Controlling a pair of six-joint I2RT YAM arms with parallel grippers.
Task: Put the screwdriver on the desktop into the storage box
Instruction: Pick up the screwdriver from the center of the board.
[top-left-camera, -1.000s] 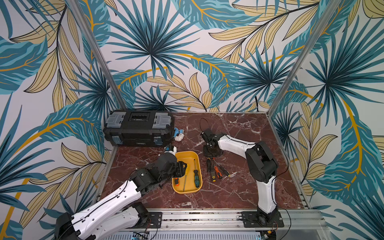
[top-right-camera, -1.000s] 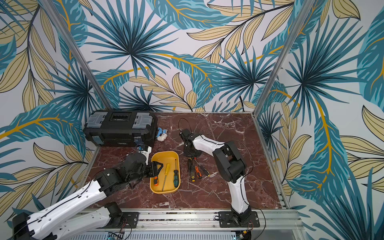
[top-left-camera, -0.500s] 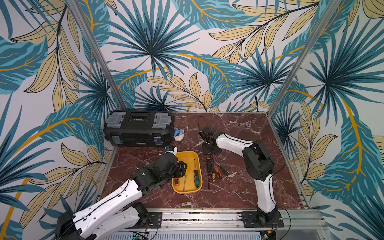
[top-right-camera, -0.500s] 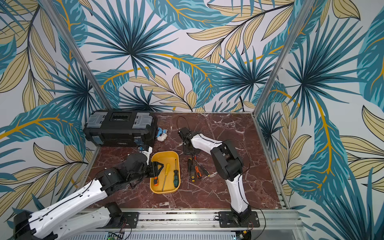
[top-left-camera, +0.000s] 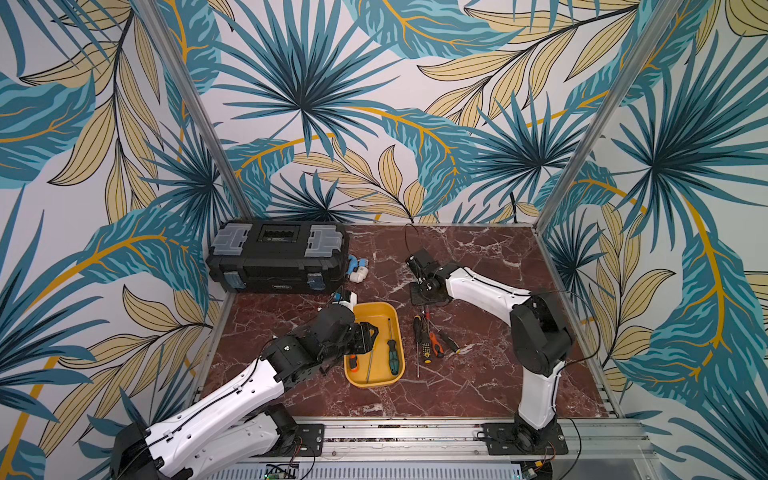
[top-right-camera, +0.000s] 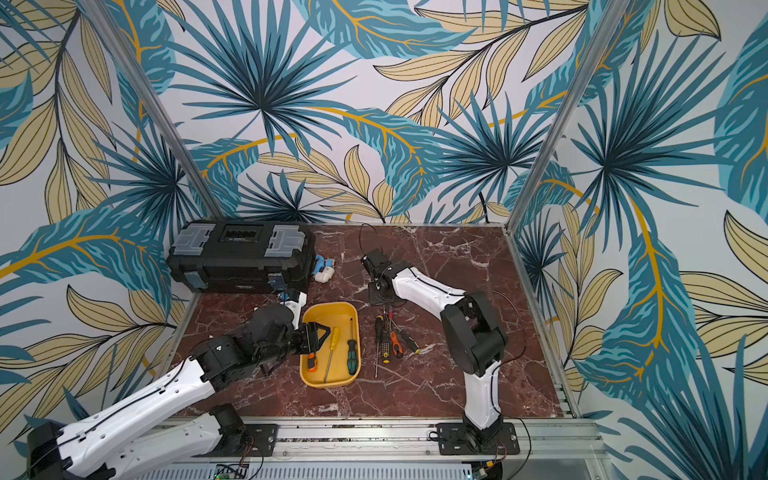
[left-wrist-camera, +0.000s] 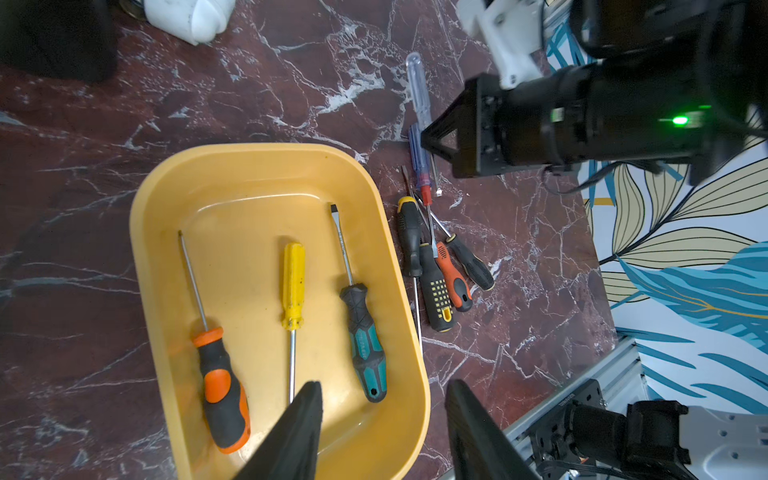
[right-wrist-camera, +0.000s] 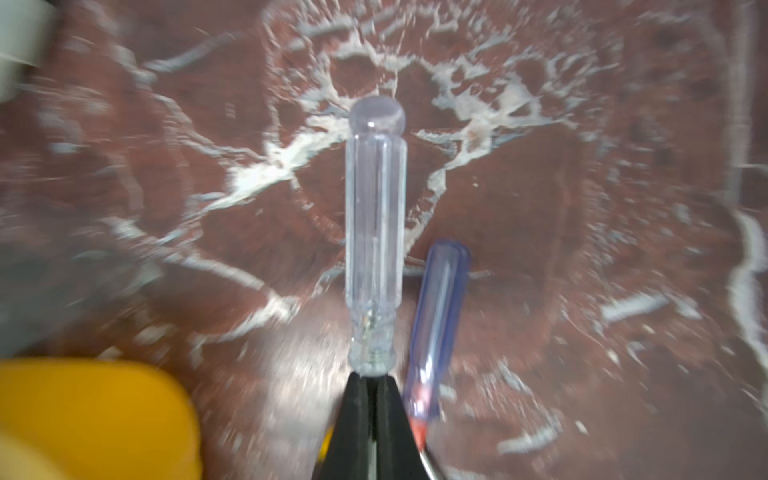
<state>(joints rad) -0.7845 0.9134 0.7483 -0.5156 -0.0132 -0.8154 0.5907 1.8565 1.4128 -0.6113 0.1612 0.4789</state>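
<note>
Pinching clear-handled screwdriver (right-wrist-camera: 376, 232) at its neck, right gripper (right-wrist-camera: 376, 380) fingers pressing together, left gripper (left-wrist-camera: 382, 390) hanging half-spread, empty, over yellow storage box (left-wrist-camera: 141, 216), teal-handled screwdriver (left-wrist-camera: 365, 349) lettering unreadable.

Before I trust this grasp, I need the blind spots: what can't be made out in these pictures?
Right wrist view: the clear screwdriver's shaft is hidden behind the shut right fingers, so a grip is unconfirmed.
Both top views: that screwdriver cannot be picked out beneath the right arm.
Left wrist view: the yellow screwdriver's tip is covered by a left finger.
</note>
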